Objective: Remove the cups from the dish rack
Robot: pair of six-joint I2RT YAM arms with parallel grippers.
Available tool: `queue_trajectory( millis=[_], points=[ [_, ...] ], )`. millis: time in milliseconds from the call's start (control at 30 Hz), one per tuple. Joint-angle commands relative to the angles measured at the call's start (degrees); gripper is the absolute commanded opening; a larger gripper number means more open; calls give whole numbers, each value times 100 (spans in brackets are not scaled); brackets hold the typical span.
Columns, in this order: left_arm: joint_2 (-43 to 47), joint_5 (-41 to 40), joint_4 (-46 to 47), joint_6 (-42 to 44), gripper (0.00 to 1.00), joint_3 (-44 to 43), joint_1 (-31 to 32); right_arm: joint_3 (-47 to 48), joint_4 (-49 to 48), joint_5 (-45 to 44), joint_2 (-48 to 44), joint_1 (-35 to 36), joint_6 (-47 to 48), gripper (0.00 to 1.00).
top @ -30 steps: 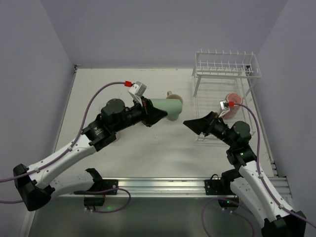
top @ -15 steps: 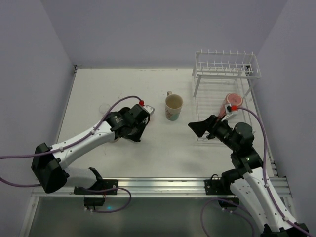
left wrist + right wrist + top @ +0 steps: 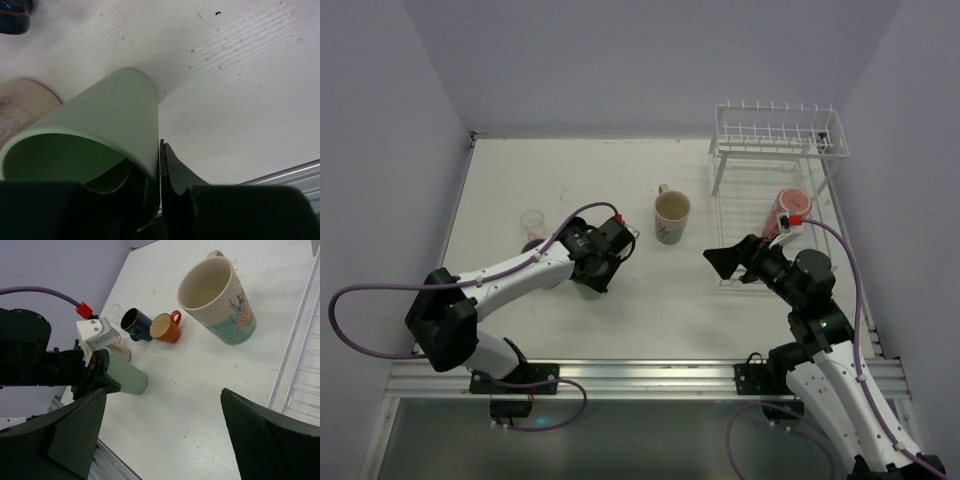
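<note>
**Green mug lowered to the left of the cream mug**

The left gripper (image 3: 107, 374) was clamped on the wall of the green mug (image 3: 126, 377), with one finger inside the rim and one outside (the left wrist view showed this plainly). The mug was nearly upright, low over the table (image 3: 620, 170), at lower left in the right wrist view. Whether it touched the surface could not be told.

A second earlier the same mug had been held high, just beside the cream mug (image 3: 671, 216). Half a second earlier it was already down. Since then the left arm had folded in further, its elbow swinging toward the lower left of the overhead view and its wrist edging right.

The cream mug stood upright at the centre, unmoved. The blue mug (image 3: 134, 324) and the orange mug (image 3: 164, 327) sat touching each other between it and the green one.

The right gripper (image 3: 723, 260) hung with its jaws spread wide and nothing between them, having barely shifted. The dish rack (image 3: 775, 135) stood at upper right, with a pink mug (image 3: 788, 202) on its lower tier.
</note>
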State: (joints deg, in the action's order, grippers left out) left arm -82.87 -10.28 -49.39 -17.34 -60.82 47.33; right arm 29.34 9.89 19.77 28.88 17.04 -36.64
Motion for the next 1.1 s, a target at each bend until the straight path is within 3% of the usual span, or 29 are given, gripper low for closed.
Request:
queue_trajectory(
  millis=[0, 200, 333, 500, 667, 867, 1067],
  points=[
    [-106, -87, 140, 266, 26, 17, 22, 168, 4, -245, 38, 19, 201, 99],
    [-116, -325, 87, 267, 53, -88, 22, 291, 39, -605, 82, 19, 298, 99],
    [165, -571, 69, 161, 80, -272, 22, 563, 442, -1219, 310, 10, 456, 99],
    [692, -746, 428, -14, 100, -448, 22, 836, 645, -1967, 539, 10, 667, 99],
    [1527, -853, 1306, -67, 100, -361, 22, 1231, 856, -3081, 846, 10, 957, 99],
    [2643, 104, 2649, 11, 100, 192, 22, 1442, 813, -4621, 1759, -121, 1308, 99],
    [3935, 756, 3785, 126, 100, 1106, 22, 1829, 497, -4508, 2797, -1026, 1467, 99]
  ],
)
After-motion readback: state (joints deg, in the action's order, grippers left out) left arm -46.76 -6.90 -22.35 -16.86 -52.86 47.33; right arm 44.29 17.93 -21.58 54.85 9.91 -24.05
